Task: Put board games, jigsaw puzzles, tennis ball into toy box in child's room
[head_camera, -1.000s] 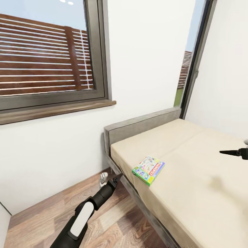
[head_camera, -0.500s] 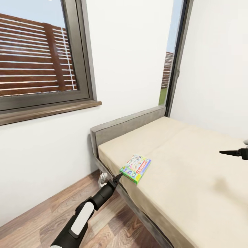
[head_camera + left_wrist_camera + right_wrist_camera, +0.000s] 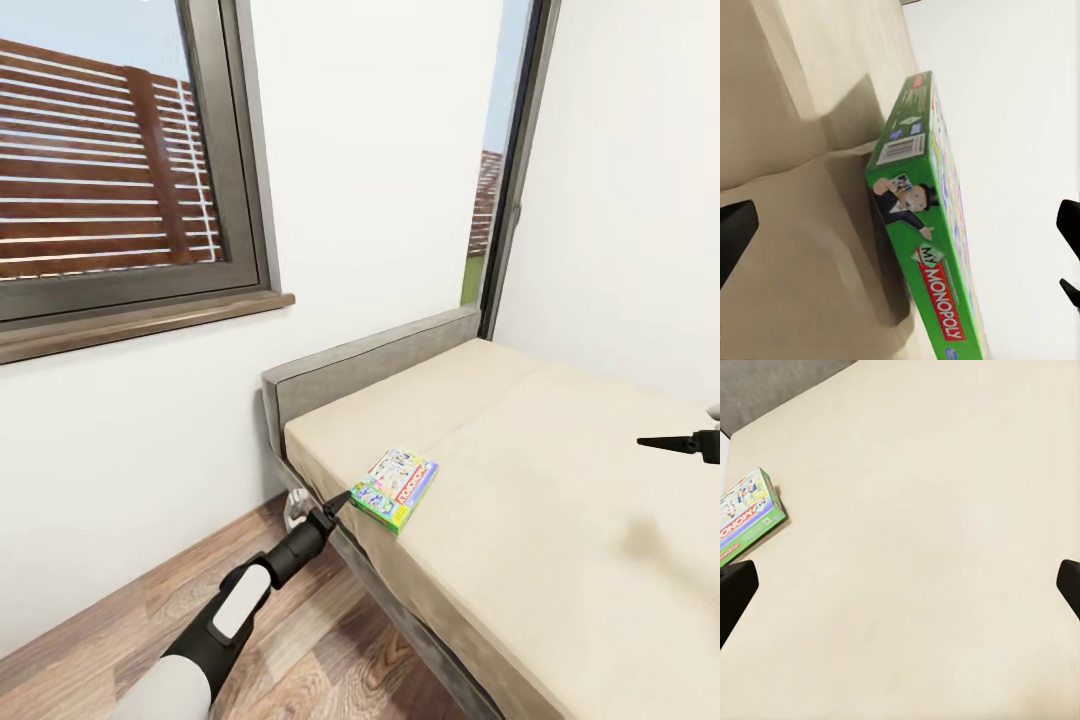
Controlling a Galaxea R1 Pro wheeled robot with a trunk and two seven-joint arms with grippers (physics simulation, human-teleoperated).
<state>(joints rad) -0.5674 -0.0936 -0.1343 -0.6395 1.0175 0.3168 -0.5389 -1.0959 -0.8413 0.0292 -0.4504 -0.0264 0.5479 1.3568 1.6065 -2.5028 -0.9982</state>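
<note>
My left pincer (image 3: 343, 498) is open wide, right beside the Monopoly box (image 3: 396, 489) on the bed (image 3: 560, 500). My right pincer (image 3: 672, 442) hangs open over the bed

You're in a home bedroom: a bed (image 3: 560, 480) stands in the corner beneath windows (image 3: 120, 160), on wood flooring (image 3: 330, 640)

board game (image 3: 922, 240) | green side panel reads "MY MONOPOLY", white letters on a red banner | white barcode label on adjoining side, digits too small to read | lid (image 3: 397, 487) in head view: red logo strip, lettering illegible
</note>
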